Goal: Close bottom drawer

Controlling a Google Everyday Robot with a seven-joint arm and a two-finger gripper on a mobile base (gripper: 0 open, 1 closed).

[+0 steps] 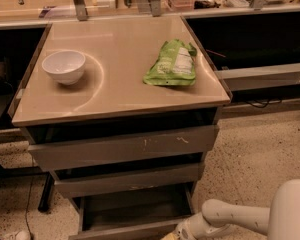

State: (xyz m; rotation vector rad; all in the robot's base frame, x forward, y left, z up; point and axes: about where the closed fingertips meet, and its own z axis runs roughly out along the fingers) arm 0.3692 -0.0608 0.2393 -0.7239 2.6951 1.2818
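The bottom drawer (132, 211) is the lowest of the three in the grey cabinet and stands pulled out, its flat shallow tray showing and its front at the frame's lower edge. My white arm (250, 216) comes in from the lower right. The gripper (172, 235) sits at the bottom edge by the drawer's front right corner, mostly cut off by the frame.
The top drawer front with white scratches (125, 146) and the middle drawer front (127, 179) are slightly ajar above. On the beige cabinet top (115, 84) stand a white bowl (64, 66) and a green bag (172, 64). Speckled floor lies to the right; shelving is behind.
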